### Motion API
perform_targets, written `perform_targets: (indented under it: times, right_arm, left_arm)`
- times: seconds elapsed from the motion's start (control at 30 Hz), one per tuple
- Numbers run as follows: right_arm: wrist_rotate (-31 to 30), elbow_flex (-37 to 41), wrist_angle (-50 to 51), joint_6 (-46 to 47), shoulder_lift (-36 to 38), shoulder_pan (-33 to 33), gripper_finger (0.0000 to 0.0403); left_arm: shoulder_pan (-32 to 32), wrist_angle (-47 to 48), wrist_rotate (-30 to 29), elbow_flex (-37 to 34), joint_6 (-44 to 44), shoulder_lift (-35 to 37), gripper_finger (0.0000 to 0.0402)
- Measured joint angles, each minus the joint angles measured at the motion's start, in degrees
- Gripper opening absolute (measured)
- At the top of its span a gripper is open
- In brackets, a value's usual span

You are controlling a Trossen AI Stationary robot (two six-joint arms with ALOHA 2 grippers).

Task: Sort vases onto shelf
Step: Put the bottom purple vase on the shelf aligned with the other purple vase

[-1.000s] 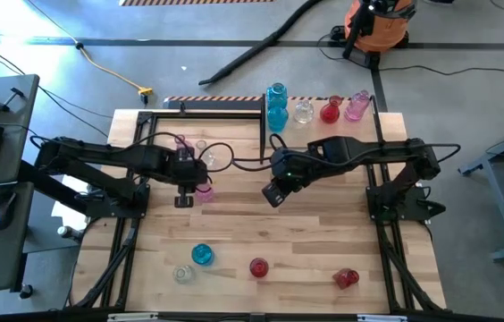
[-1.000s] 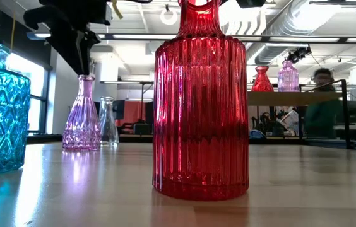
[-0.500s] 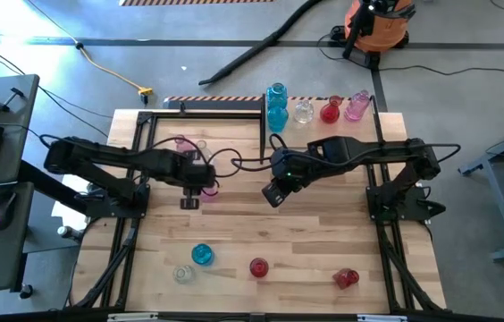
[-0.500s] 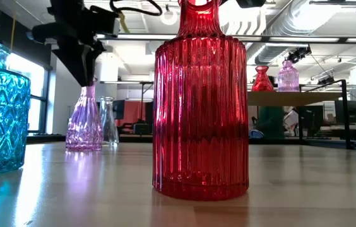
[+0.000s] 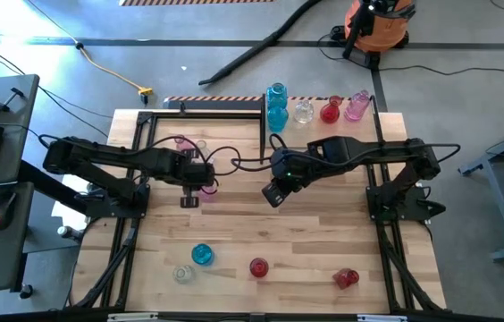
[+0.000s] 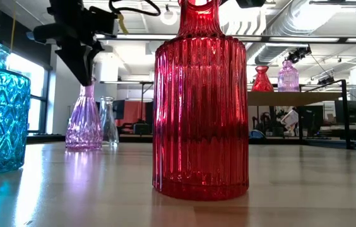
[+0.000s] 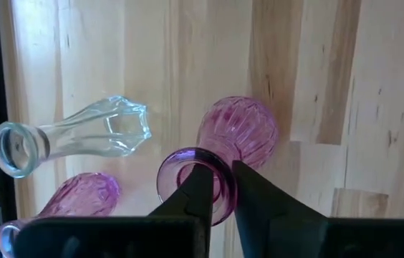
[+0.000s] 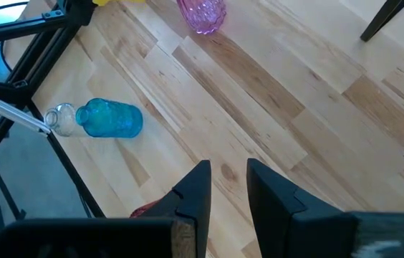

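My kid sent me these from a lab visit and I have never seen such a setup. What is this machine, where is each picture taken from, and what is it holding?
It is a robot with two dark arms at a wooden table, each ending in a two-fingered tool.

One picture looks straight down from above. One sits at table-top level, so the red vase looms large. The other two come from cameras on each arm's wrist.

Small glass vases stand on the table. Five more, blue, clear, red and pink, already stand on the shelf at the far edge.

The left tool has its fingers pinched over the rim of a pink vase, one finger inside the mouth. Beside it stand a clear vase and another pink one.

The right tool hangs over the table's middle, fingers nearly together, holding nothing.
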State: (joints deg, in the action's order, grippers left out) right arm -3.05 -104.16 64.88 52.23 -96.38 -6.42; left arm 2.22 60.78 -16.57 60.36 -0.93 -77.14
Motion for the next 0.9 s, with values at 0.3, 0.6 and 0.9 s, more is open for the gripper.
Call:
perform_targets:
  times: [0.3, 0.6, 0.9]
  right_arm:
    - [0.00, 0.00, 0.02, 0.02, 0.00, -0.01, 0.0071]
    - [0.39, 0.00, 0.02, -1.25, 0.00, -0.01, 0.0074]
    - [1.55, 0.00, 0.04, -3.39, 0.00, 0.00, 0.0138]
  left_arm:
    - [0.11, -0.20, 0.42, -0.07, -0.35, 0.33, 0.0025]
    - [1.25, -0.25, 0.42, -0.07, -0.35, 0.33, 0.0024]
    - [3.32, -0.12, 2.67, 3.08, -0.53, 0.24, 0.0022]
